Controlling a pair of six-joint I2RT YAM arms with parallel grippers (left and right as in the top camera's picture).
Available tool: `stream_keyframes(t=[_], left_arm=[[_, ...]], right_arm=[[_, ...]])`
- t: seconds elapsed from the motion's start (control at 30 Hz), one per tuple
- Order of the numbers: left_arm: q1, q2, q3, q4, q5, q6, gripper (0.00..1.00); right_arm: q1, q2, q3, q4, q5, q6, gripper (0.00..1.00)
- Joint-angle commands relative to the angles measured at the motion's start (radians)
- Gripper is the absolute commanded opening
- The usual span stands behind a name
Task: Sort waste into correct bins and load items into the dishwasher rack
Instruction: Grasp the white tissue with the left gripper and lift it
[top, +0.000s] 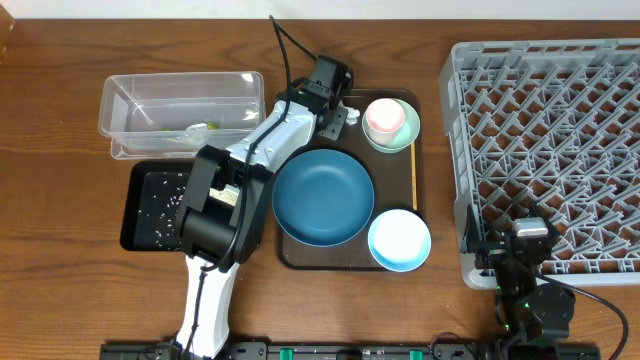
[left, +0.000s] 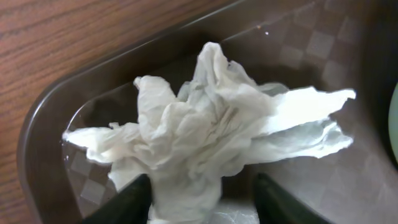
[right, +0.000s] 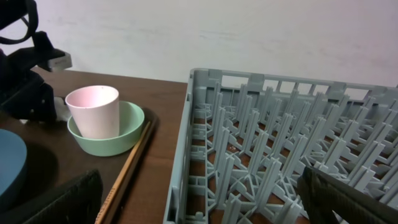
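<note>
A crumpled white tissue (left: 211, 124) lies in the far left corner of the brown serving tray (left: 50, 106). My left gripper (left: 202, 208) is open, with its fingers on either side of the tissue's base; from overhead it is at that tray corner (top: 340, 108). The pink cup (top: 384, 116) stands in the pale green bowl (top: 404, 138). The dark blue bowl (top: 322, 195) and the light blue bowl (top: 399, 240) sit on the tray. Rice grains (top: 165, 200) lie in the black tray (top: 133, 215). A green-yellow wrapper (top: 197, 129) lies in the clear tub (top: 180, 95). My right gripper (right: 202, 205) is open and empty at the near edge of the grey rack (top: 550, 150).
The brown serving tray (top: 415, 180) sits between the bins and the rack. The right wrist view shows the rack's wall (right: 186, 155), the cup (right: 93, 111) in the green bowl (right: 115, 140) and the left arm (right: 25, 87) behind them.
</note>
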Motion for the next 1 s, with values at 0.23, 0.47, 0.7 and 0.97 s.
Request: stream_keyframes(t=[0.23, 0.47, 0.7, 0.97], left_arm=[[0.000, 0.019, 0.004, 0.000, 0.009, 0.005, 0.06], [0.000, -0.018, 0.005, 0.005, 0.008, 0.005, 0.06], [0.001, -0.164, 0.005, 0.047, -0.050, -0.008, 0.06], [0.040, -0.318, 0.005, 0.032, -0.258, -0.049, 0.06]], right_arm=[[0.003, -0.005, -0.002, -0.004, 0.006, 0.012, 0.99], [0.003, -0.005, -0.002, -0.004, 0.007, 0.012, 0.99], [0.003, -0.005, -0.002, -0.004, 0.006, 0.012, 0.99], [0.003, -0.005, -0.002, -0.004, 0.007, 0.012, 0.99]])
